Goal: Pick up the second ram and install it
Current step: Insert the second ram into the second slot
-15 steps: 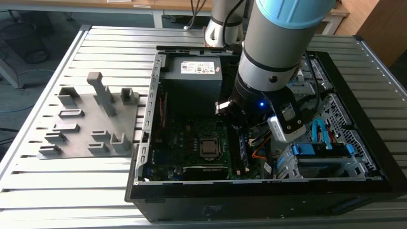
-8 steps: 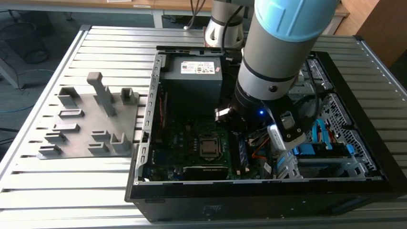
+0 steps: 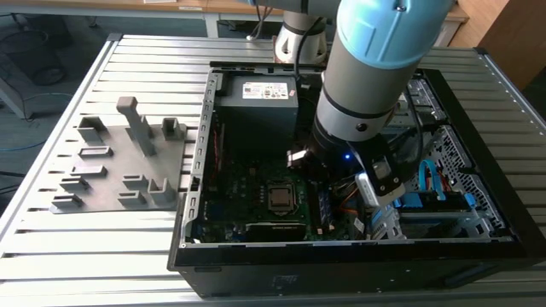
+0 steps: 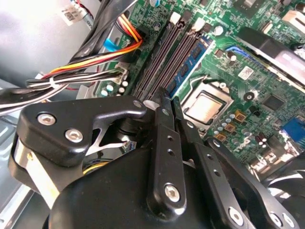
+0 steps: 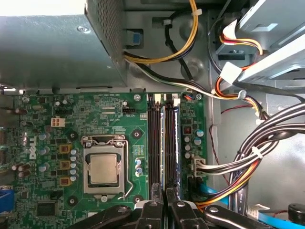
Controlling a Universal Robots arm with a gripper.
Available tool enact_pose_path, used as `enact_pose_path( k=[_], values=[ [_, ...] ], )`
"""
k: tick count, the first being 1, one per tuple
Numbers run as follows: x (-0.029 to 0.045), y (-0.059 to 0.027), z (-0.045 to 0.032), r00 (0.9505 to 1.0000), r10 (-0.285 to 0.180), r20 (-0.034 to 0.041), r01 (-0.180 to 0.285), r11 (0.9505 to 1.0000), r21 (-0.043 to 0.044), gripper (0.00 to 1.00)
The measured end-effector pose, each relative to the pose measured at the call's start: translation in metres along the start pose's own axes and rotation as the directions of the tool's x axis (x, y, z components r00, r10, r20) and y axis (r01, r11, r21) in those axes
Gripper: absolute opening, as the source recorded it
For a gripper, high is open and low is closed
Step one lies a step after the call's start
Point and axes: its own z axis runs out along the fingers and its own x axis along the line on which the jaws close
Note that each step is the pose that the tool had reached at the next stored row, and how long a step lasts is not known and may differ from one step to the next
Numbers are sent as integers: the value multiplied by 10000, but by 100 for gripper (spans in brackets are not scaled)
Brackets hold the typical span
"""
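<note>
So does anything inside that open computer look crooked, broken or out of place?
Nothing stands out. The green motherboard lies flat, a dark blue memory stick sits straight in its slot, and the black gripper hovers above the slots.

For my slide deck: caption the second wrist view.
Gripper hovering above the motherboard's memory slots, beside the processor socket.
</note>
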Motion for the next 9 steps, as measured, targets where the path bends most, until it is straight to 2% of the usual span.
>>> enact_pose_path(
  k=[9],
  values=[
    [1, -5, 64, 10000, 0, 0, 0, 10000, -1, 14]
  ],
)
